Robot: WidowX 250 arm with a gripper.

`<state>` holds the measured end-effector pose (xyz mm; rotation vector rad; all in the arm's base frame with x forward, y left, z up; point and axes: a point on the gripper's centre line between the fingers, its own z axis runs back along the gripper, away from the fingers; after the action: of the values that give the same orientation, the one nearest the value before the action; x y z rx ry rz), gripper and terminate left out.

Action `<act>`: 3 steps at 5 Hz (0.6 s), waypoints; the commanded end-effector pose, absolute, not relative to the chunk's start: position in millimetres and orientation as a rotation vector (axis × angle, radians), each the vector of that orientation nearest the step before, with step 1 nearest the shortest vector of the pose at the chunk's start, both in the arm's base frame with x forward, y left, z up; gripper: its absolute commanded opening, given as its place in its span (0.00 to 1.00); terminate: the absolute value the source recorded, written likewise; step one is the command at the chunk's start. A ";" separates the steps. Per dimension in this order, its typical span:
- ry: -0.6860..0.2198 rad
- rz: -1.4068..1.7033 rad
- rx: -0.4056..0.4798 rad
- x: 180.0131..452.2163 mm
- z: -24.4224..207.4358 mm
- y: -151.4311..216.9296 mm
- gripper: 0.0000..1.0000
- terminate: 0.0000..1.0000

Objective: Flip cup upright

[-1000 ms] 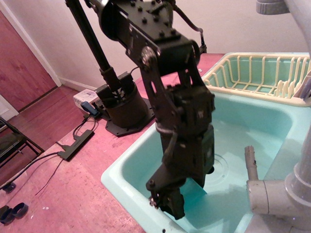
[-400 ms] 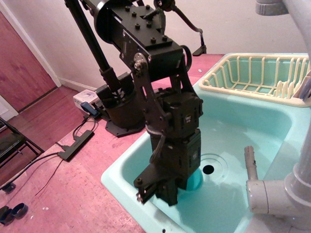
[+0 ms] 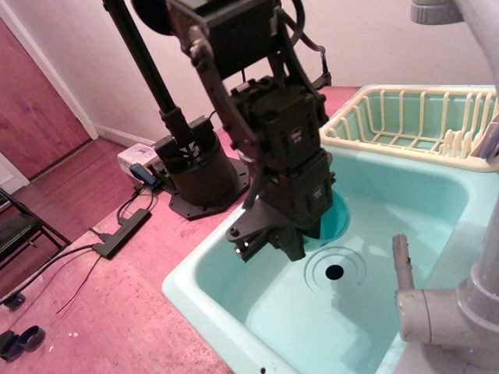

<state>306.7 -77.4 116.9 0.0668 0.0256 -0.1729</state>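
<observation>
The cup (image 3: 335, 219) is teal-blue translucent plastic. Only a curved part of it shows at the right side of my gripper (image 3: 296, 241); the rest is hidden behind the black gripper body. The cup hangs with the gripper above the floor of the pale aqua sink (image 3: 195, 290), up and left of the drain (image 3: 334, 272). The gripper looks shut on the cup. I cannot tell which way the cup's rim points or where its handle is.
A cream dish rack (image 3: 405, 117) stands on the counter behind the sink. A grey faucet (image 3: 437, 312) and its pipe stand at the front right. The arm's base (image 3: 199, 175) sits on the pink counter at the left.
The gripper has risen from low in the sink's front left and moved back toward the middle. The cup has come up with it, off the sink floor.
</observation>
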 end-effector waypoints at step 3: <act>-0.283 -0.092 0.033 319.9 48.4 -130.5 0.00 0.00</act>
<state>338.3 -122.3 59.5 0.0258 -0.3342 -0.0573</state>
